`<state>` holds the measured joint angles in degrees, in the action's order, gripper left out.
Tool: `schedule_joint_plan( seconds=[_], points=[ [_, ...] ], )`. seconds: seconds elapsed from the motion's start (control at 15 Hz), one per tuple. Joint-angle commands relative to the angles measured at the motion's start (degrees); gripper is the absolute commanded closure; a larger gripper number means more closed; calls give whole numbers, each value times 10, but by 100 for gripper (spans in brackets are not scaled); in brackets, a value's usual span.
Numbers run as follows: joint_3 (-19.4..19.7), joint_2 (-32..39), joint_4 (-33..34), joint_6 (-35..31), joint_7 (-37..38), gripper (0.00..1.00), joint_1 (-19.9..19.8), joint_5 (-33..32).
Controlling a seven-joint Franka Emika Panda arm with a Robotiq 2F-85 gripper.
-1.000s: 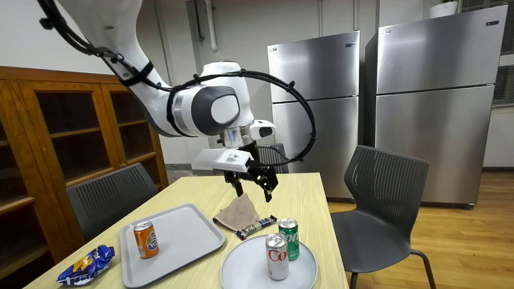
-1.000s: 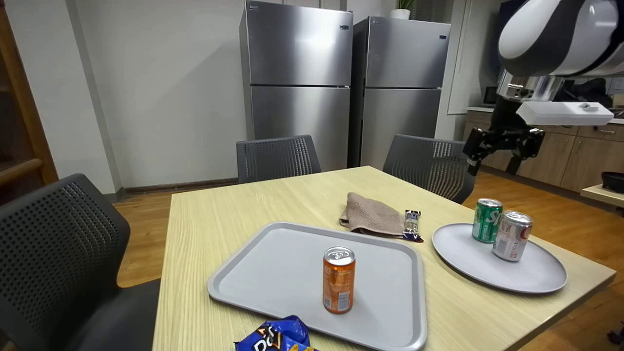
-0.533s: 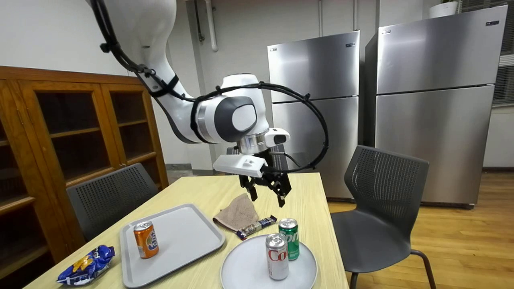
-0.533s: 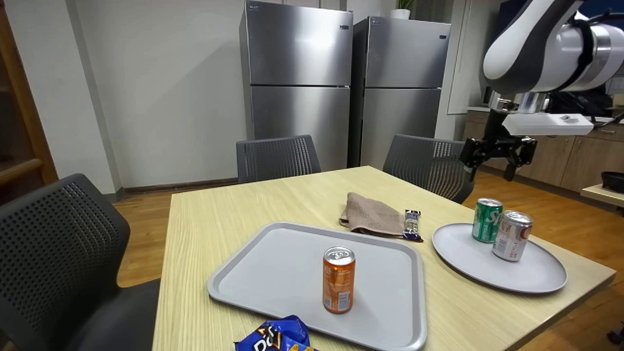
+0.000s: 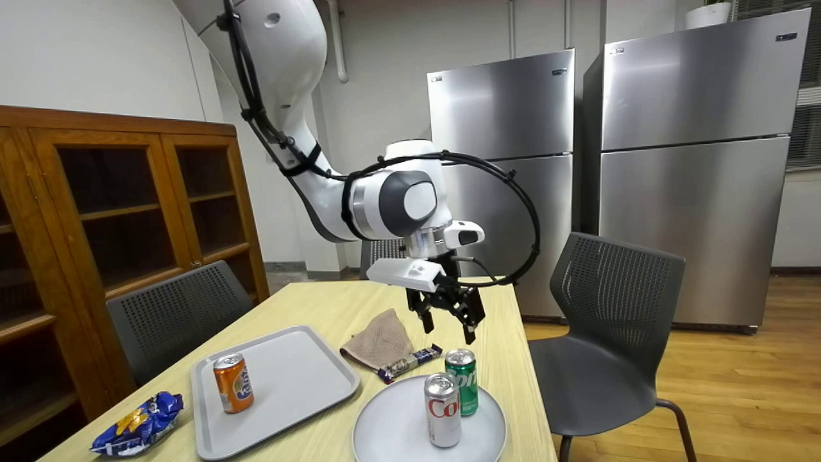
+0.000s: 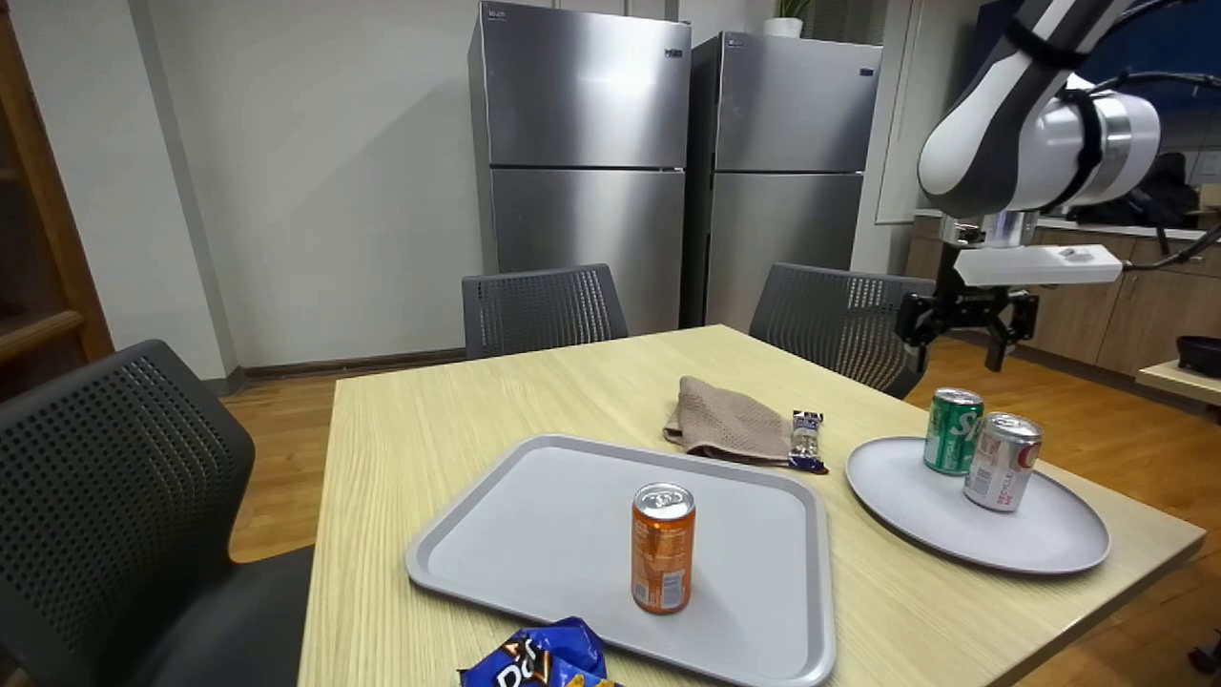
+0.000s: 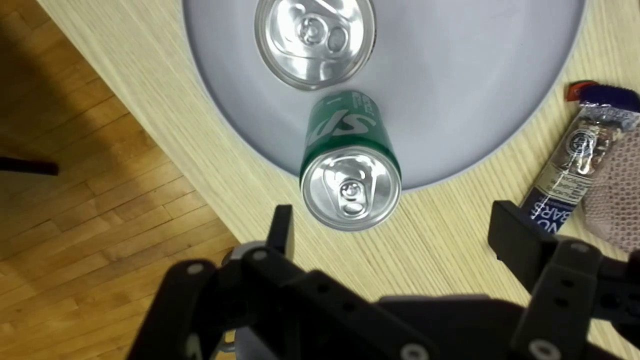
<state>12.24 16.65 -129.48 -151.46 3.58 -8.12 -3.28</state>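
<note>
My gripper (image 5: 449,330) is open and empty, above the table. It also shows in an exterior view (image 6: 959,361) and the wrist view (image 7: 392,222). It is nearest to the green Sprite can (image 5: 463,385), which stands upright on a round grey plate (image 5: 385,423). In the wrist view the can's silver top (image 7: 350,190) lies ahead of the fingers, nearer the left one, touching neither. A silver Coke can (image 6: 1002,463) stands upright beside the green can on the plate. A wrapped nut bar (image 7: 575,160) lies beyond the right finger, against a brown cloth (image 7: 617,190).
A grey tray (image 6: 534,534) bears an upright orange Fanta can (image 6: 663,549). A blue snack bag (image 5: 138,427) lies beside the tray. Dark chairs (image 5: 609,333) stand around the table. The plate is close to the table's edge.
My arm has come lower and closer to the green can and the plate, moving steadily over both intervals. The gripper has stayed open. The things on the table have not moved.
</note>
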Motion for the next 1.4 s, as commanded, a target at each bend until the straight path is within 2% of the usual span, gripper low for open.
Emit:
schedule_joint_plan(
  seconds=[0.0,0.6,1.33],
  points=[
    [11,26,43,50,32,0,7,-22],
    [7,73,77,68,25,0,1,-13],
    [9,96,80,62,24,0,4,-17]
  ],
)
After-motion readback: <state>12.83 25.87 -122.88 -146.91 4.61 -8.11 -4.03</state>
